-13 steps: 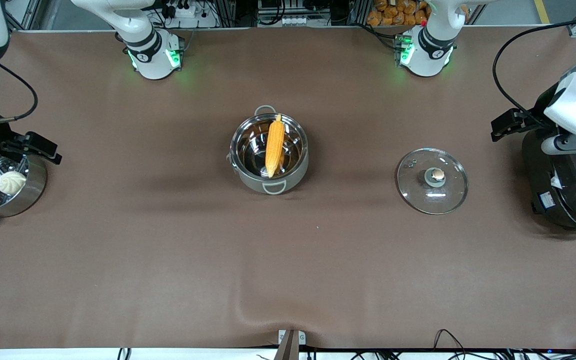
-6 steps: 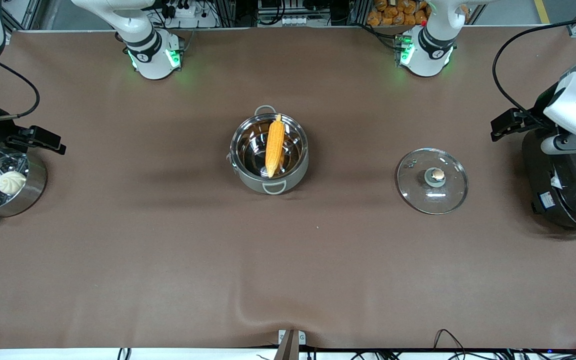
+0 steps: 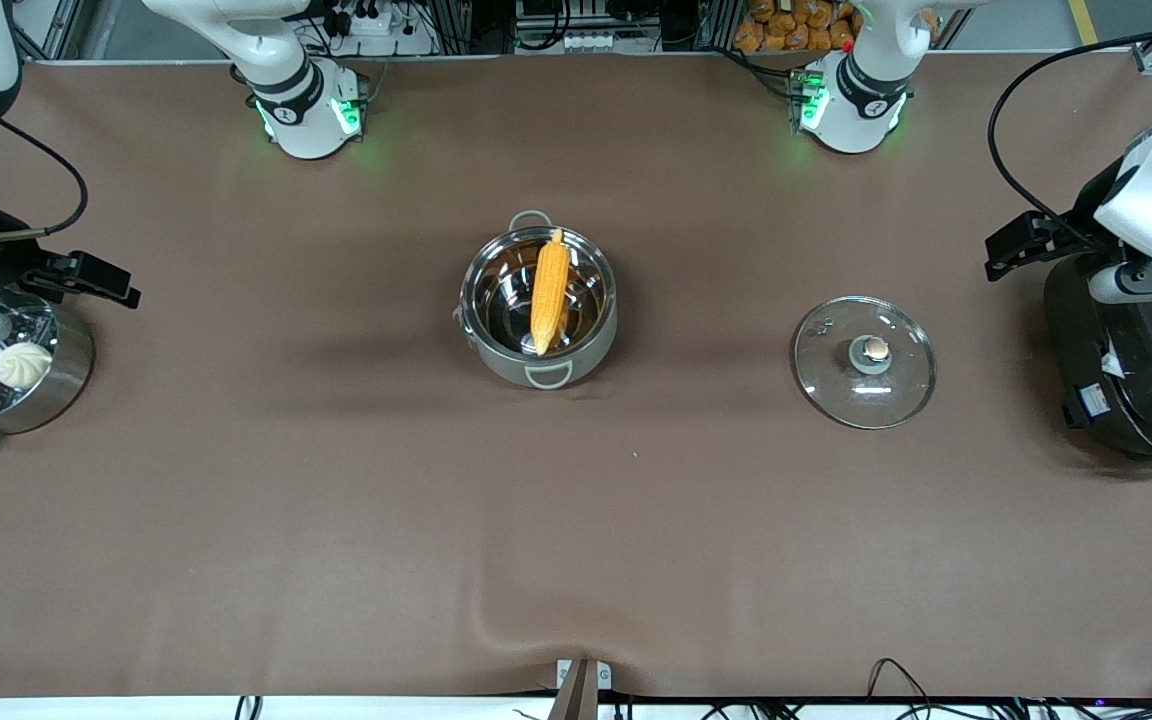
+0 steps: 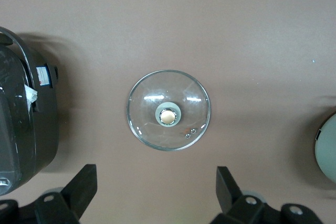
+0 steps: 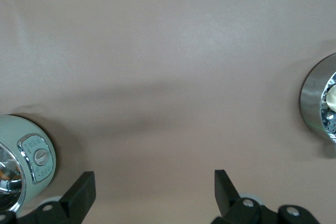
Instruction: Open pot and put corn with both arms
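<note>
One pot [image 3: 539, 305] stands open at the middle of my worktop [image 3: 336, 500], and one corn [image 3: 548, 290] lies in it, its upper end leaning on the rim toward my bases and its lower end down inside. The pot's single glass lid [image 3: 864, 361], tan knob up, lies flat on the worktop toward my left arm's end, well apart from the pot. One black rice cooker [image 3: 1131, 370] sits at that end, with a small label on its side that I cannot read. One steel steamer pot [image 3: 6, 360] holding one white bun [image 3: 23, 364] sits at my right arm's end. My left hand [image 4: 155, 195] hangs over the worktop beside the lid, fingers spread and holding nothing. My right hand [image 5: 152, 195] hangs over bare worktop between pot and steamer, fingers likewise spread and holding nothing.
</note>
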Action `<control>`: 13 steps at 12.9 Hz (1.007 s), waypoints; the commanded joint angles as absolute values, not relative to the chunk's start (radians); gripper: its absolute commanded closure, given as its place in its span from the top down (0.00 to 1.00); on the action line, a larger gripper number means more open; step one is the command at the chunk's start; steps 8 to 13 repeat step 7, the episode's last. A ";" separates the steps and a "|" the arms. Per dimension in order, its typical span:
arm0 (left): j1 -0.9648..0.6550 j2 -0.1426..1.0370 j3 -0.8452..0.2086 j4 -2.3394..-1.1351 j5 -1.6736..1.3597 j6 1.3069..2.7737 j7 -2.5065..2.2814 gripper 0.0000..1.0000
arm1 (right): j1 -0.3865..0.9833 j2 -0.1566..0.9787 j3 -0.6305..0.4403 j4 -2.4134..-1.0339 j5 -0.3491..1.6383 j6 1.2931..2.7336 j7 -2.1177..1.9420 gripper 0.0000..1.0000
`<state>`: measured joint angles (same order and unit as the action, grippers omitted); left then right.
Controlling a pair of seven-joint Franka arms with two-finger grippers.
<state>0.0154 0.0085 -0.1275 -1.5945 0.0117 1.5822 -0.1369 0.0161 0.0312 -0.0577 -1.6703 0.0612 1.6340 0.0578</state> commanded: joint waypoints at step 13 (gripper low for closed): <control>0.026 0.002 -0.129 -1.572 -0.017 1.557 -0.106 1.00 | 0.023 0.018 -0.054 -1.651 0.044 1.620 0.081 1.00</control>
